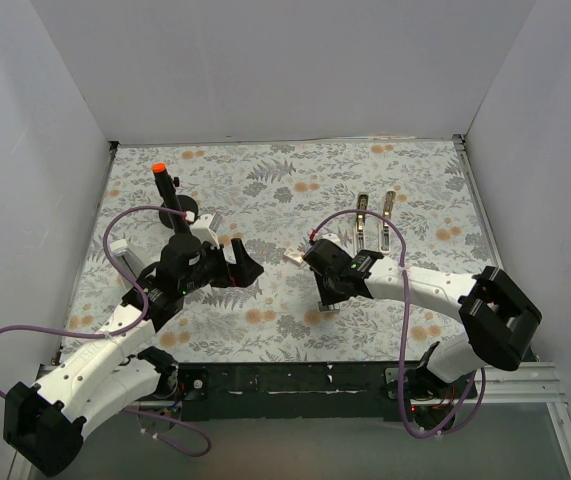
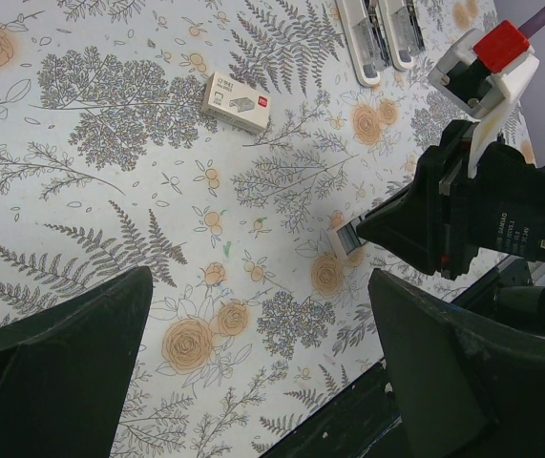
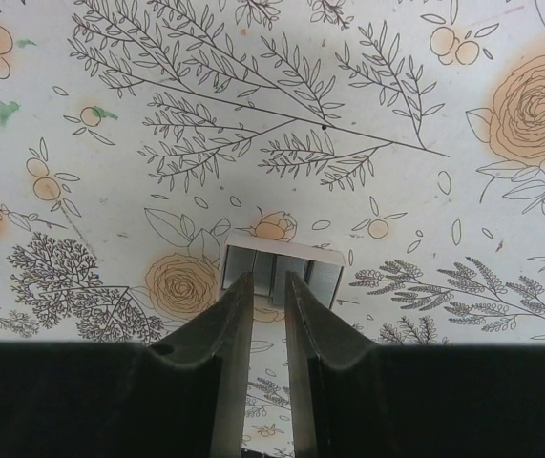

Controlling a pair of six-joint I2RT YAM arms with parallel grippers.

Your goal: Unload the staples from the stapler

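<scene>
The right end effector (image 3: 270,286) stands narrow, its two dark fingers almost parallel, and the staples (image 3: 272,262) sit right at their tips: a small silvery ridged block, wider than the gap, so the fingers stand over only its middle strips while the outer strips overhang on both sides. From the left wrist view the block shows low against the flowered tabletop (image 1: 265,335); whether it touches the cloth I cannot tell. The stapler (image 1: 365,225) lies folded open in two slim halves at about one o'clock from this end effector, apart from it. A small cardboard staple box (image 2: 237,102) lies nearer, at about ten o'clock. At nine o'clock the left end effector (image 2: 261,286) hovers with its fingers spread wide and nothing between them, and beyond it, near eleven, stands a black post with an orange cap (image 1: 162,180). The unloading looks close to done, with the block out of the stapler. The risk lies in the grip. The strips are only stuck together, so a squeeze on the middle could split the block and scatter pieces over the busy print, where they would be hard to find. A release made too high could make it bounce or tip.
</scene>
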